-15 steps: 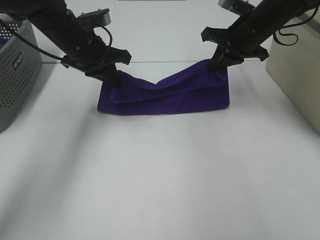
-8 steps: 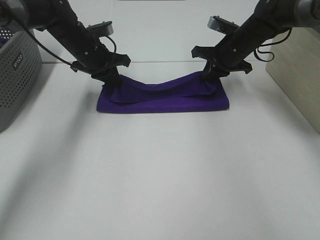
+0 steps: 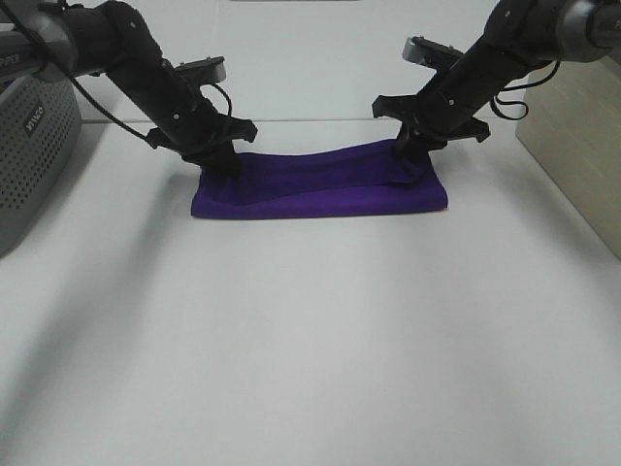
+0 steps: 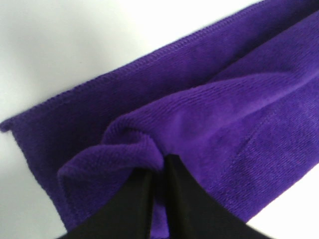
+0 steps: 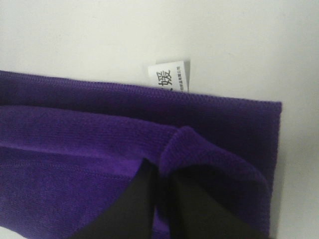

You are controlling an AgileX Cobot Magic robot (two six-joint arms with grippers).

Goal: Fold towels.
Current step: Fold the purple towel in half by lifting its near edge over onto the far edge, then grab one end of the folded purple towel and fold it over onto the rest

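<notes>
The deep purple towel [image 3: 320,184] lies folded into a long strip across the far middle of the white table. My left gripper [image 3: 221,160] is shut on the upper layer's corner at the strip's left end, low over the cloth. In the left wrist view its fingers [image 4: 177,199] pinch a bunched fold of the towel [image 4: 224,124]. My right gripper [image 3: 412,160] is shut on the upper layer at the right end. In the right wrist view its fingers [image 5: 189,204] pinch the towel [image 5: 75,144], and a small white tag [image 5: 169,75] sticks out from the edge.
A grey perforated basket [image 3: 29,155] stands at the left edge. A beige box [image 3: 577,146] stands at the right edge. The white table [image 3: 310,340] stretches toward the front.
Both grippers have lowered the held upper layer down onto the lower one. The towel's raised, sagging top edge now lies nearly flat as a long strip.
</notes>
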